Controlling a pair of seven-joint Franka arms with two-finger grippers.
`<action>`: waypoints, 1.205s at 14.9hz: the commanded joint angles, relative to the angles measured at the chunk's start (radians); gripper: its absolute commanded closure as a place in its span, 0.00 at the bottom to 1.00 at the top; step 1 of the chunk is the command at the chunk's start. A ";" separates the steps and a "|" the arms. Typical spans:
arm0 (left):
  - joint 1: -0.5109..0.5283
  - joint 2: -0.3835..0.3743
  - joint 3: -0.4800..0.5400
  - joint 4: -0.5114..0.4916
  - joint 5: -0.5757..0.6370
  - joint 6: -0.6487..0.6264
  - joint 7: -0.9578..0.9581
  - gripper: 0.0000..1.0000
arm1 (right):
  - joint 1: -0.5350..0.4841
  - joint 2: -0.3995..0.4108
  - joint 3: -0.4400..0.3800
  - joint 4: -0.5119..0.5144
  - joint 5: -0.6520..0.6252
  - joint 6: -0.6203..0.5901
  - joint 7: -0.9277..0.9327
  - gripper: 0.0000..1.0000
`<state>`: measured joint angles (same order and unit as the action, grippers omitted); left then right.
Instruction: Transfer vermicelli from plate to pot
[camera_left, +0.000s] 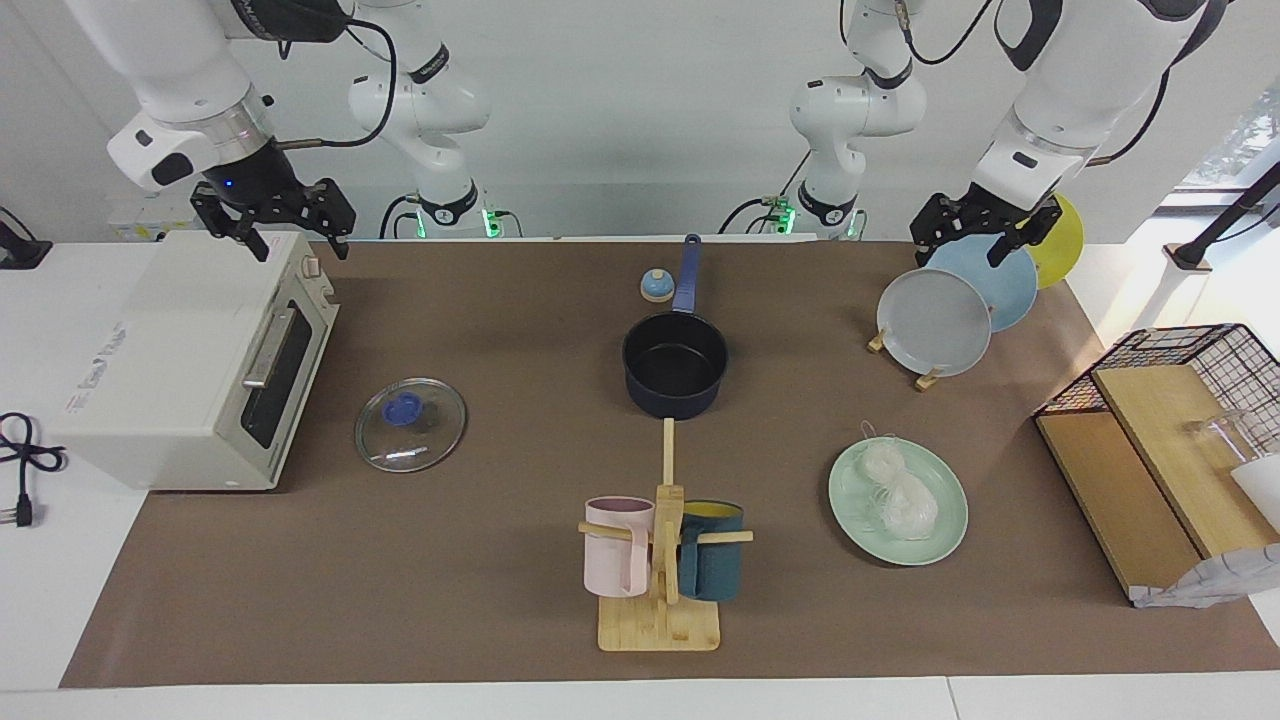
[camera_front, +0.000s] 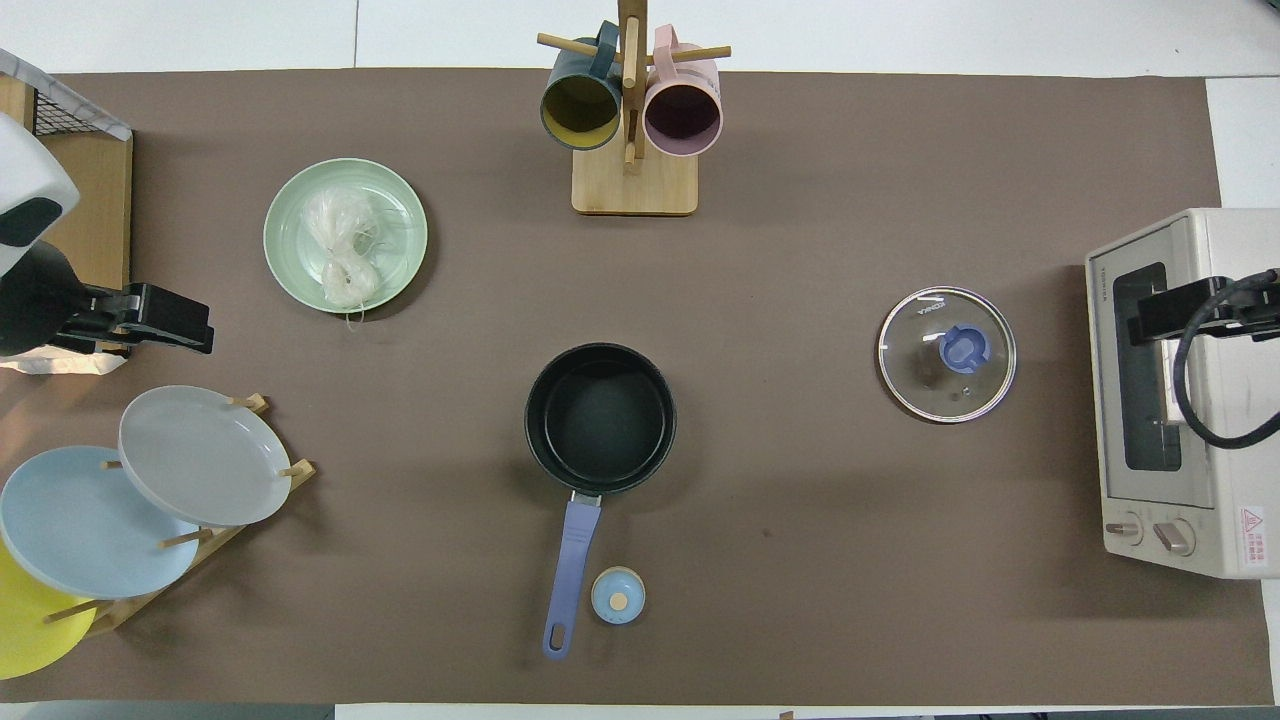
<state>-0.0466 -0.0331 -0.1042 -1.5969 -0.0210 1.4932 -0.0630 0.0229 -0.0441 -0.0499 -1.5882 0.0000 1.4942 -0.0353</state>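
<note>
White glassy vermicelli (camera_left: 898, 490) lies untouched on mint-green round plate (camera_left: 945, 535), navy pot (camera_left: 675, 365) empty; left gripper (camera_left: 985, 232) and right gripper (camera_left: 275, 215) wait released, raised.

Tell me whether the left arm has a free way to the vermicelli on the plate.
Probably yes. The left gripper hangs near the plate rack, and the vermicelli lies uncovered on the mint plate at that arm's end of the table, with only bare mat around it.
</note>
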 joint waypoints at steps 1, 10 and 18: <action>-0.004 0.001 0.006 0.011 -0.013 0.001 0.012 0.00 | -0.001 0.001 0.007 0.008 -0.002 -0.002 0.018 0.00; -0.012 0.001 0.004 0.009 -0.013 0.044 0.000 0.00 | -0.001 0.010 0.007 0.007 0.003 0.041 0.023 0.00; -0.012 0.171 0.004 0.040 -0.059 0.142 -0.014 0.00 | 0.083 0.170 0.038 -0.009 0.003 0.211 0.109 0.00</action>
<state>-0.0479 0.0403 -0.1073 -1.5967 -0.0656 1.5925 -0.0649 0.1029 0.0649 -0.0163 -1.5955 0.0017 1.6491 0.0601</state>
